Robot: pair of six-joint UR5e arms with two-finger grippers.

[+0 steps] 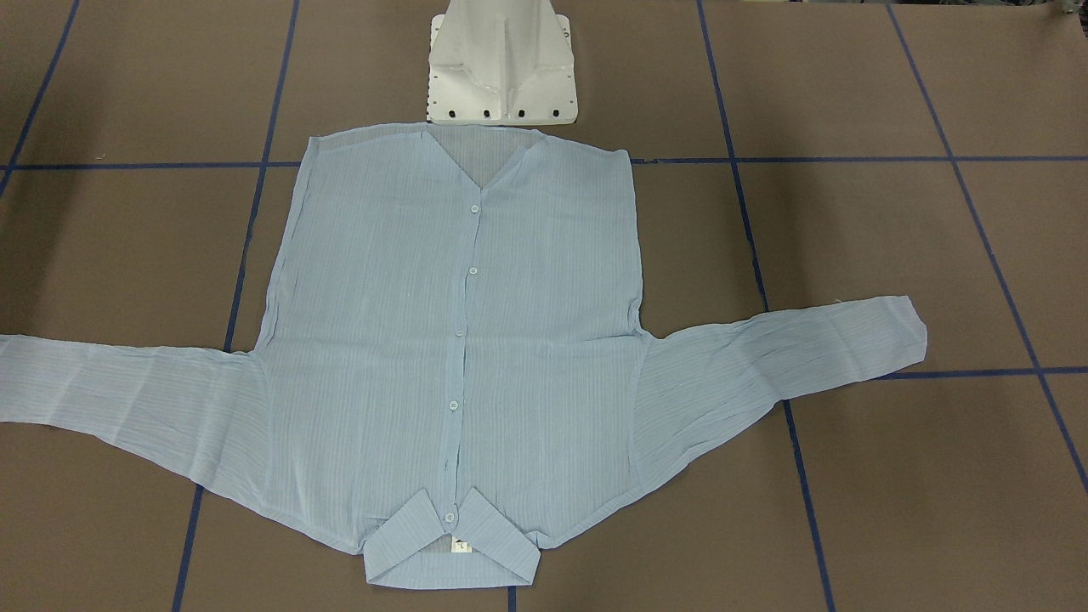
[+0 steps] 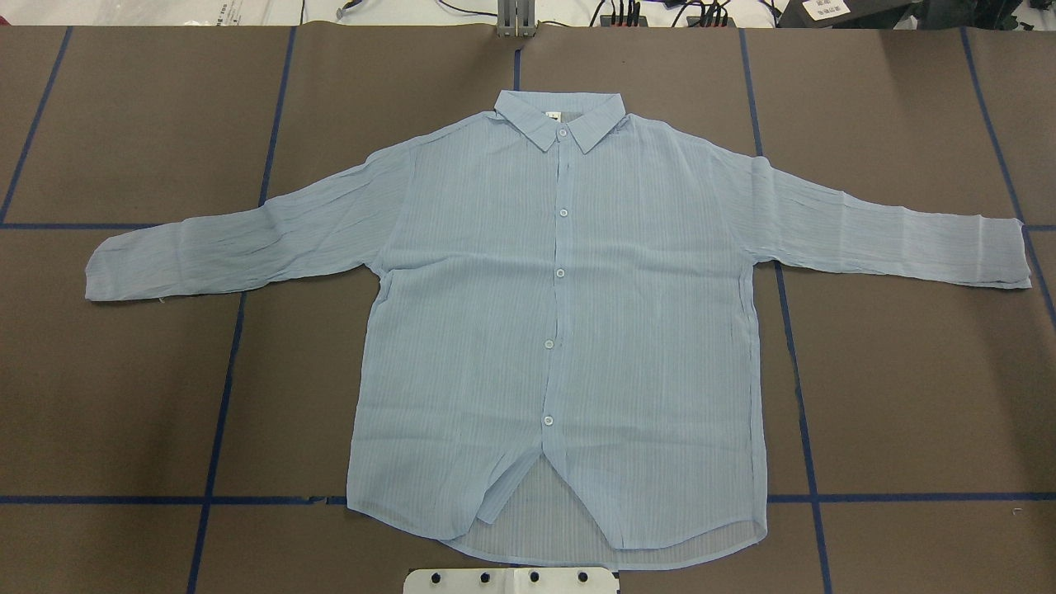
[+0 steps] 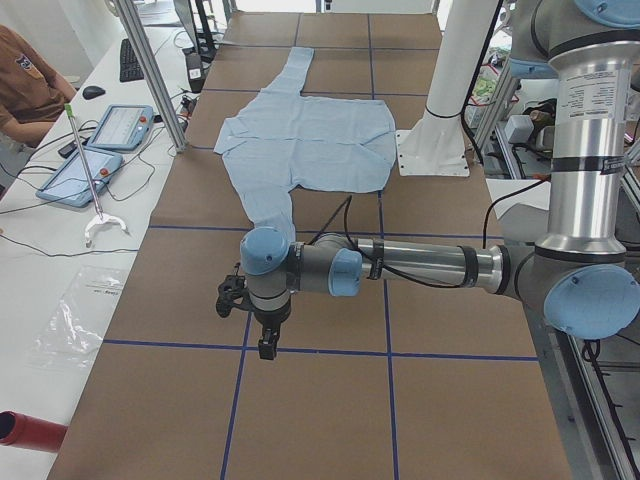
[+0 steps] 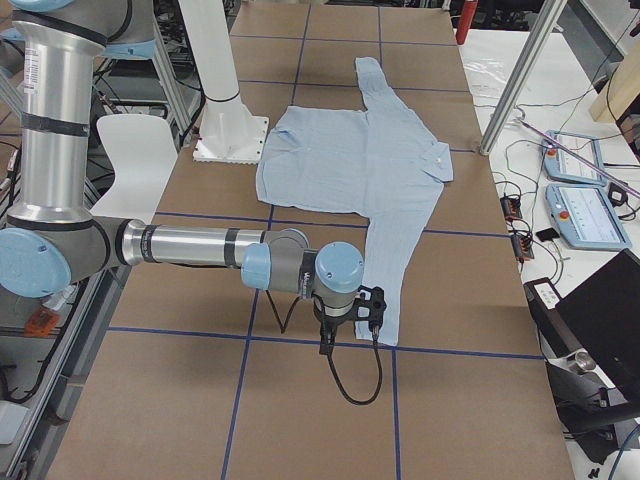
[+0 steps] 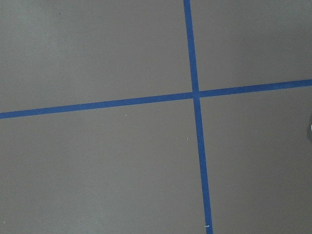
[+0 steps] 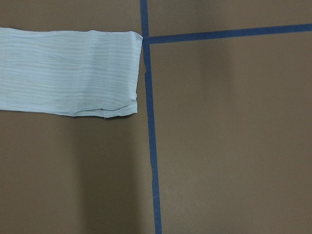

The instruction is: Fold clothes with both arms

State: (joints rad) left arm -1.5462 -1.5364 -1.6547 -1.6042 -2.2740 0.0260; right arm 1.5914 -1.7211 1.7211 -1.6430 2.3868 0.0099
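Brown paper covers the big desk [image 2: 907,396], and blue tape lines [image 2: 221,396] cut it into squares. One light-blue shirt [image 2: 569,330] lies flat in the middle of the desk, front side up. Its collar [image 2: 561,115] points away from the robot. Its bottom edge is right by the white stand [image 1: 501,64] on the robot's side. Small white buttons [image 2: 560,272] run down the middle, and they are done up. Below the last one the two front flaps part a little. One sleeve [image 2: 231,243] sticks out flat toward the robot's left. The other sleeve [image 2: 891,235] sticks out flat toward the robot's right.

The left arm [image 3: 420,265] reaches out low over the desk, past the end of the sleeve on its side. The left tool [image 3: 268,348] points down over bare brown paper, apart from the shirt. Its wrist camera sees only paper and two tape lines that cross. I cannot tell if this tool is spread or closed.

The right arm [image 4: 190,245] reaches out the same way at the other end. The right tool [image 4: 325,342] hangs down close to the end of the sleeve there. Its wrist camera sees the cuff [image 6: 117,73] lying flat, just beside a tape line. I cannot tell if this tool is spread or closed either.

A person [image 3: 25,85] in a brown top is at a white side desk [image 3: 60,290].
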